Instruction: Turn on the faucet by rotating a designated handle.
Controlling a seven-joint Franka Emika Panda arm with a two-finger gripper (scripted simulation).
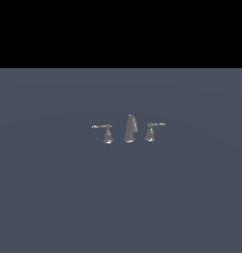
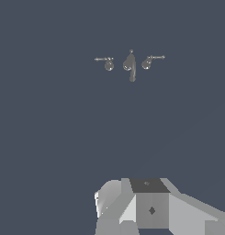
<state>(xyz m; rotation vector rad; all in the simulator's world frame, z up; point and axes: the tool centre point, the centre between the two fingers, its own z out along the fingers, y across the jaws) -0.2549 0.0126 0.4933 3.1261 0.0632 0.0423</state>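
Gripper [image 2: 132, 225] fingertips cut off; faucet [image 1: 131, 129] tiny.

You are looking at a plain slate-blue floor [image 1: 53, 197] that runs flat and unmarked to every side in the exterior view. Its far edge meets a flat black backdrop [image 1: 120, 32] in a straight horizontal line. In the wrist view you see the same slate-blue surface filling the frame.
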